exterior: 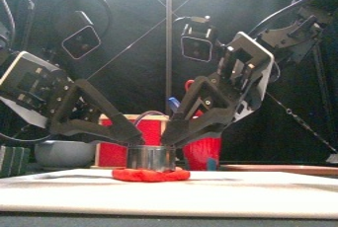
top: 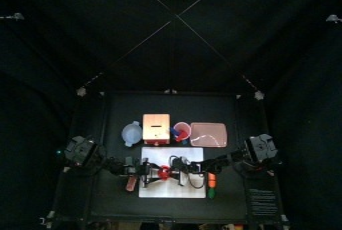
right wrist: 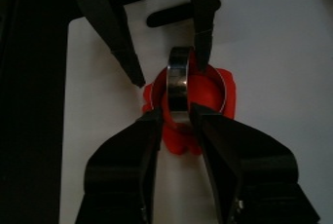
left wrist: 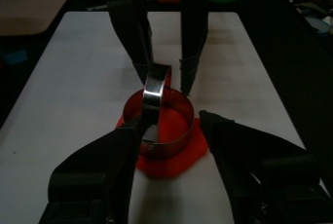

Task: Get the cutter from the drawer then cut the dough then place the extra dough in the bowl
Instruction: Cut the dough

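Note:
The round metal cutter [exterior: 152, 157] stands on the flat red dough [exterior: 149, 175], which lies on the white cutting board [exterior: 251, 186]. My right gripper [right wrist: 180, 111] is open around the cutter's [right wrist: 182, 77] upright rim, coming down from the right. My left gripper [left wrist: 169, 128] is open, its jaws spread just above the cutter, on either side of its handle. In the front view both grippers lean in toward the cutter, the left gripper [exterior: 132, 137] from the left and the right gripper [exterior: 180, 132] from the right.
Behind the board stand the pale wooden box [top: 156, 127], the blue-grey bowl [top: 131, 132] at its left, a red cup [top: 181, 130] and the pink tray [top: 209, 132] at the right. The board [top: 187, 157] lies near the table's front.

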